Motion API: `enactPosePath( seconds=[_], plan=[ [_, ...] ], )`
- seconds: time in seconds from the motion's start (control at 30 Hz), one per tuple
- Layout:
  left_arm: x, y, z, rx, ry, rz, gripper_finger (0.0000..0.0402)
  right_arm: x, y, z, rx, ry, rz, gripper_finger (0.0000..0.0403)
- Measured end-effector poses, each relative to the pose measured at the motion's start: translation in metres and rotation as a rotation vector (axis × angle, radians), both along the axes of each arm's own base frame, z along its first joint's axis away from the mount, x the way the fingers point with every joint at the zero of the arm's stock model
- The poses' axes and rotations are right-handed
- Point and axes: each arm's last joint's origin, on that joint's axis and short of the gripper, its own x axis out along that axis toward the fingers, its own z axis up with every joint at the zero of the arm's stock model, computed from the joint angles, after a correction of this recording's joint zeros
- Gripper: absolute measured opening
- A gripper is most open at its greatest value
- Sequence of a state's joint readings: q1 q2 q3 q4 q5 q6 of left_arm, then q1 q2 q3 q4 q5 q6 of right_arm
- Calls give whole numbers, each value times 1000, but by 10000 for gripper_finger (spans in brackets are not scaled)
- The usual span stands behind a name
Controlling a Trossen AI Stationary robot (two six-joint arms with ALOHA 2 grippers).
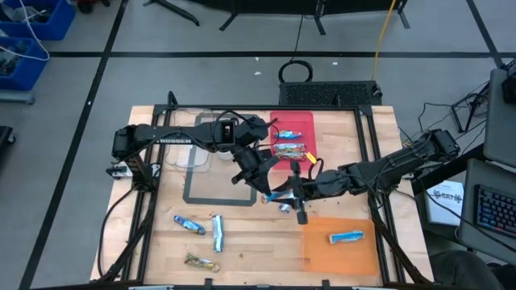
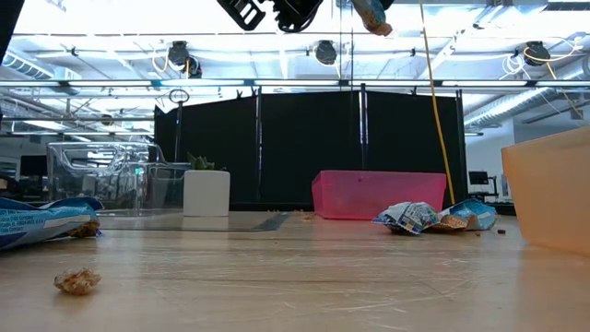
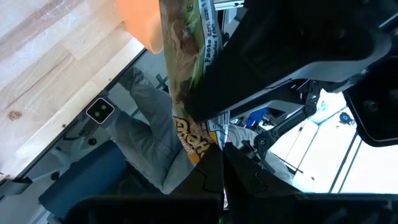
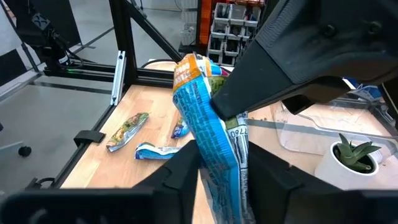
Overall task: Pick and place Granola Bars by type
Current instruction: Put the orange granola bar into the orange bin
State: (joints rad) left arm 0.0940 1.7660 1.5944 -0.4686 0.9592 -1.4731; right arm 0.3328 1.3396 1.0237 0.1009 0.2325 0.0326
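Both grippers meet above the table's middle, lifted high. My left gripper (image 1: 264, 179) is shut on a green-and-gold granola bar (image 3: 183, 68). My right gripper (image 1: 285, 196) is shut on the same granola bar (image 4: 208, 143), blue and silver on its other face. The one bar lies between the grippers, and the low view shows it hanging high above the table (image 2: 373, 17). Three loose bars lie flat near the table's near-left corner: a blue one (image 1: 189, 224), a silver one (image 1: 218, 234) and a gold one (image 1: 201, 262). My left gripper pinches the green-and-gold bar at one end (image 3: 200, 144) between its two fingers. The bar runs straight out from the fingers, lifted clear of the table. The right arm's finger (image 3: 261, 68) hides its middle. My right gripper pinches the same bar at its lower end (image 4: 219, 171) between its two fingers. The bar stands out from the fingers, lifted clear. Its far part (image 4: 186, 71) lies under the left arm's finger (image 4: 280, 68).
The pink tray (image 1: 302, 121) at the far side holds a few bars (image 1: 289, 151). The orange tray (image 1: 322, 254) at the near right holds one blue bar (image 1: 347, 237). A clear container (image 1: 189, 153) and a potted plant (image 2: 206, 189) stand at the far left. A person's grey-clad limb (image 3: 155, 137) shows beyond the table.
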Motion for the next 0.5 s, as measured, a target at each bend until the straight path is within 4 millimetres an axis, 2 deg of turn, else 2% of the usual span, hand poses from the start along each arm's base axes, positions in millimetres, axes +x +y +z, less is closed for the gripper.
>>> enactPosePath(
  seconds=[0.33,0.5],
  plan=[
    [2,5,2,3,-35,13,14,0,0,1,9,-3,-2,20],
    [4,8,6,3,-92,13,16,0,-1,2,34,-9,11,6]
  ],
)
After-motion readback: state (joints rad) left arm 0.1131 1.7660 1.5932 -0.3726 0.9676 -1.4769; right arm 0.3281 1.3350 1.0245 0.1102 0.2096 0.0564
